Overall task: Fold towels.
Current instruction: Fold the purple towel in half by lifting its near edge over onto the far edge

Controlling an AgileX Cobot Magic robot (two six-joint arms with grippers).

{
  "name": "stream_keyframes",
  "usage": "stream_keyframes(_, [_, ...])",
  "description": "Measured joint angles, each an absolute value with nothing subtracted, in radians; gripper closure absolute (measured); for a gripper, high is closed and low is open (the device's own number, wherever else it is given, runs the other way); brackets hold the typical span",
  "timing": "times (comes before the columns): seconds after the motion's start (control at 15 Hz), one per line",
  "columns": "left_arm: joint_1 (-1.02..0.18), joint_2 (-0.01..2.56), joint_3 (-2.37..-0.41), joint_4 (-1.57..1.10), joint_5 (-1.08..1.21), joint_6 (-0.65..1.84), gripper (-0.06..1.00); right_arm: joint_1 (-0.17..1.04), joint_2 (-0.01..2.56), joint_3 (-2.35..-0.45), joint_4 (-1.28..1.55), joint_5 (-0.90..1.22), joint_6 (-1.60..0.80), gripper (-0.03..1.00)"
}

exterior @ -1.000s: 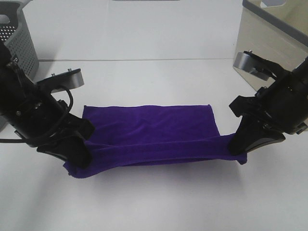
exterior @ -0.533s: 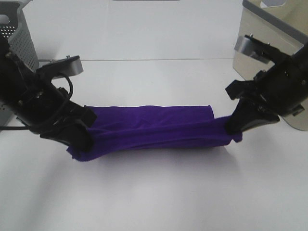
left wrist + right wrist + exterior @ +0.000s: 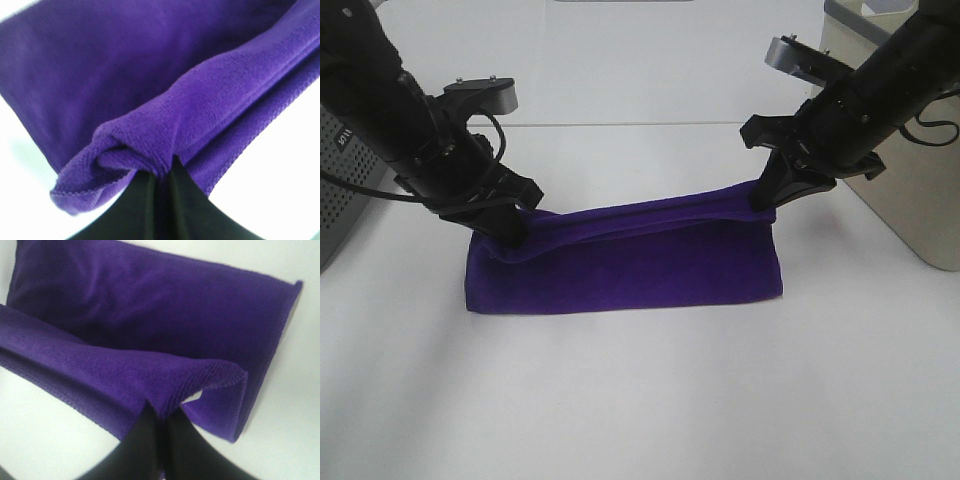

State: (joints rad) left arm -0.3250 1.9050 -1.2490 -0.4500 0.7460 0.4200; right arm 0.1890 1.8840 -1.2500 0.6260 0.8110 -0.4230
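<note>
You've got the towel [image 3: 620, 265] mid-table [image 3: 640, 410], doubled over w/ its crease on the near side. Left claw [image 3: 510, 228] and right claw [image 3: 765, 195] are each clamped tight on a corner of the upper layer along the far edge, holding it a bit above the lower layer. I'd say fold 1 is nearly done but not laid flat. Left to do: lower, let go, prob. fold again. Grey basket [image 3: 345, 200] at left and beige bin [image 3: 920, 210] at right: insides not visible

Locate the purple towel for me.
In the exterior high view the purple towel lies centred on the table, its raised edge pinched by the left tool and right tool.
</note>
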Motion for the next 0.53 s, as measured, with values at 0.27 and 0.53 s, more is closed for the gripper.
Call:
stream_keyframes(0.27, [-0.318,2.068,-1.406,-0.424,0.711,0.459,0.94,0.189,2.021,-1.339,0.599,0.718,-0.422,0.94])
stream_keyframes(0.53, [-0.318,2.196,-1.519,-0.388,0.711,0.475,0.94,0.189,2.099,-1.343,0.598,0.658,-0.422,0.94])
